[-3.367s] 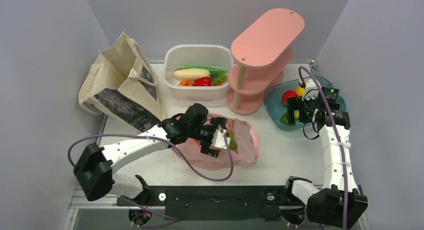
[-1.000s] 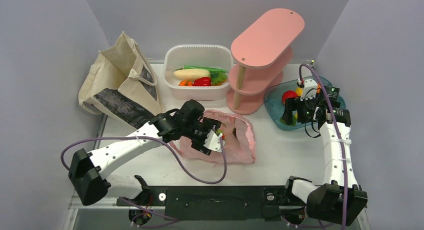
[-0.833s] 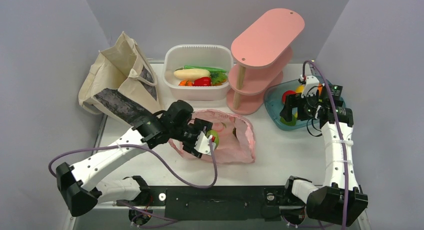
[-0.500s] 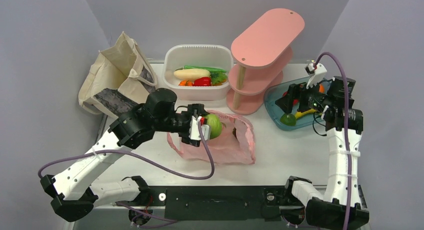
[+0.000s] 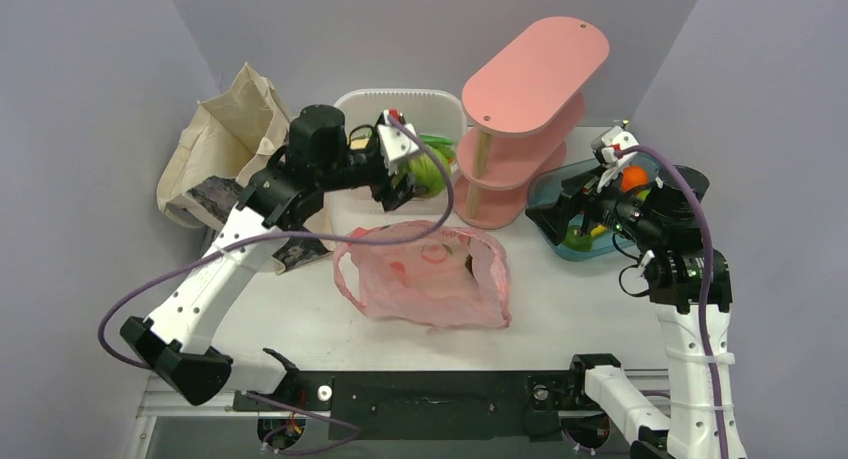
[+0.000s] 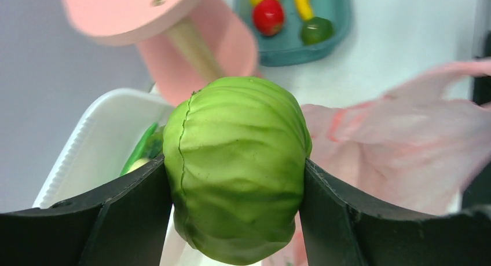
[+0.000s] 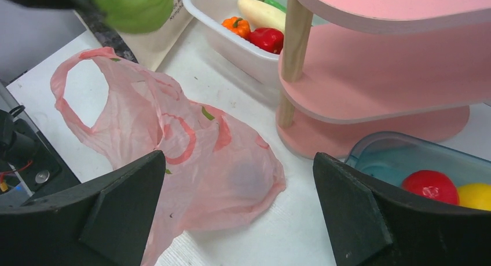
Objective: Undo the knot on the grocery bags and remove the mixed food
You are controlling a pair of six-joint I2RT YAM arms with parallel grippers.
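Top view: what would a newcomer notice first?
The left gripper holds a round green vegetable up near the white tub at the back. The pink bag lies slumped mid-table, handles loose. A tall pink shelf stands at back right, and the right gripper hangs open by the blue fruit tray.

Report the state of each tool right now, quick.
Left tool: closed on the round green vegetable.
Right tool: open, holding nothing.
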